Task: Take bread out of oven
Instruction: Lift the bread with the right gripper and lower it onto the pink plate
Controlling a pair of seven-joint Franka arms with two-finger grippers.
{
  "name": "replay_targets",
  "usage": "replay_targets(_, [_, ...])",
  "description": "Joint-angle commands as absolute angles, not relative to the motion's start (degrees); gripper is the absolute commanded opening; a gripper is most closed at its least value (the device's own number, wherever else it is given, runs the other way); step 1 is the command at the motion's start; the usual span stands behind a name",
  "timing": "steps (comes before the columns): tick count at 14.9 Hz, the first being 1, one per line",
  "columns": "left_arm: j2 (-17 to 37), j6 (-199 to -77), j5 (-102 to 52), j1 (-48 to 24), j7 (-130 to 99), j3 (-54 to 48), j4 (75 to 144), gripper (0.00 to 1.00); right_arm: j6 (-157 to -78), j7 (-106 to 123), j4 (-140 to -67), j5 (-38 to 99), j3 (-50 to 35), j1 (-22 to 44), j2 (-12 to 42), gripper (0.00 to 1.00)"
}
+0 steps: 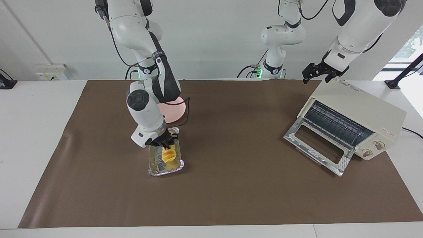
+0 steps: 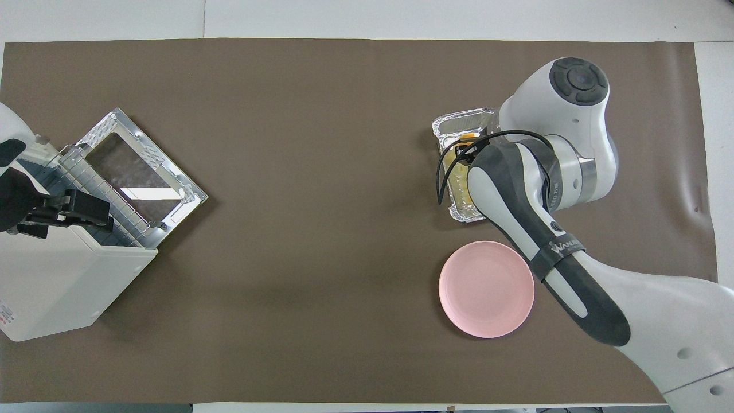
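The bread (image 1: 169, 154), a small golden-yellow ridged loaf, stands tilted on end in the silver foil tray (image 1: 155, 170). My right gripper (image 1: 168, 145) is shut on the bread's upper end, low over the tray. In the overhead view the right arm covers most of the tray (image 2: 461, 121), and only a sliver of the bread (image 2: 467, 137) shows. The cream-white oven (image 1: 363, 105) stands at the left arm's end of the table with its glass door (image 1: 343, 163) folded down and its wire rack (image 1: 333, 124) bare. My left gripper (image 1: 316, 75) waits open above the oven's top.
A round pink plate (image 2: 486, 288) lies on the brown mat beside the tray, nearer to the robots. The oven's open door (image 2: 192, 192) juts out over the mat. Bare mat (image 1: 238, 138) lies between the tray and the oven.
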State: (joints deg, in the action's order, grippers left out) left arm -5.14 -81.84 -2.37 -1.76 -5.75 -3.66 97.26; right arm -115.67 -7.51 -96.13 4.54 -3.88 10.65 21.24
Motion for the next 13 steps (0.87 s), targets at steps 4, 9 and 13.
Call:
replay_targets(4, [-6.77,-83.06,-2.99,-0.79,-5.89,-4.04,99.05,1.0,-98.97,-8.17,-102.62,5.19,-4.22,9.58,5.57,0.0])
replay_targets(9, [-6.77,-83.06,-2.99,-0.79,-5.89,-4.04,99.05,1.0,-101.76,-7.38,-123.36,5.54,-4.39,8.08,-6.57,0.0])
replay_targets(13, [-6.77,-83.06,-2.99,-0.79,-5.89,-4.04,99.05,1.0,-113.37,-7.56,-135.61,5.8,-4.39,10.72,-10.99,0.0])
